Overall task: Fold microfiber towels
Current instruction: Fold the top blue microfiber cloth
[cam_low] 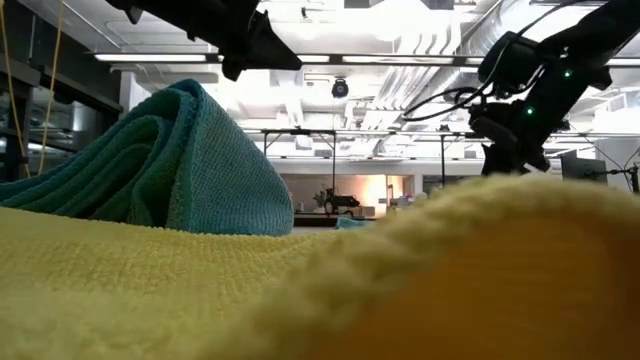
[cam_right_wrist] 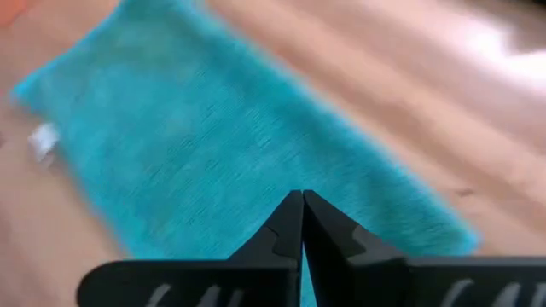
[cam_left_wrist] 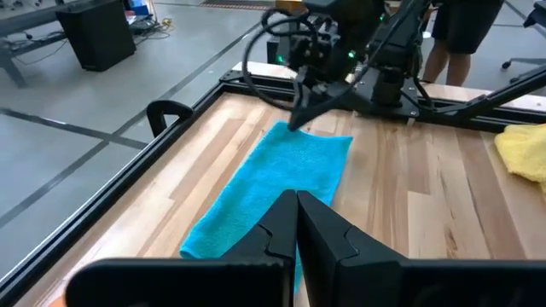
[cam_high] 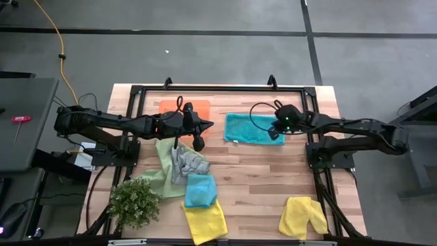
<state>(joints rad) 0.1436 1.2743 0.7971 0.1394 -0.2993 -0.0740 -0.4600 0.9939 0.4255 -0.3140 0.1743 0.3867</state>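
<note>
Wooden slatted table [cam_high: 259, 178] w/ black frame fills centre of high view; grey floor around it.

Left gripper [cam_high: 208, 124] sits just left of centre, upper half of frame, pointing right; fingers clenched tight together, nothing between them, as left wrist view shows [cam_left_wrist: 296, 223]. Right gripper [cam_high: 273, 131] sits right of centre, upper half, over right edge of the folded teal-blue microfiber towel [cam_high: 253, 128]; jaws pressed together, empty; in right wrist view its tips [cam_right_wrist: 302, 220] hover over that same towel [cam_right_wrist: 205, 145]; whether they touch it I cannot tell. That towel lies flat as a rectangle btwn the two grippers, top centre of table; in left wrist view it runs as a long strip [cam_left_wrist: 273, 183] away from the left fingers toward the right arm.

Flat orange rectangular tray [cam_high: 195, 106] lies upper left of table, partly under left arm.

Pile lower left of centre: light green cloth [cam_high: 161, 167] spread underneath; crumpled grey cloth [cam_high: 186, 162] on top of it; second teal-blue cloth [cam_high: 200, 190] folded just below grey one; yellow cloth [cam_high: 206, 220] below that, overlapped by the teal one, at bottom edge. Second yellow cloth [cam_high: 302, 217] alone at lower right, well apart from pile. Small bushy green plant [cam_high: 134, 203] at lower left corner.

Low view: yellow cloth fills foreground; teal cloth [cam_low: 170, 165] humped at left.
</note>
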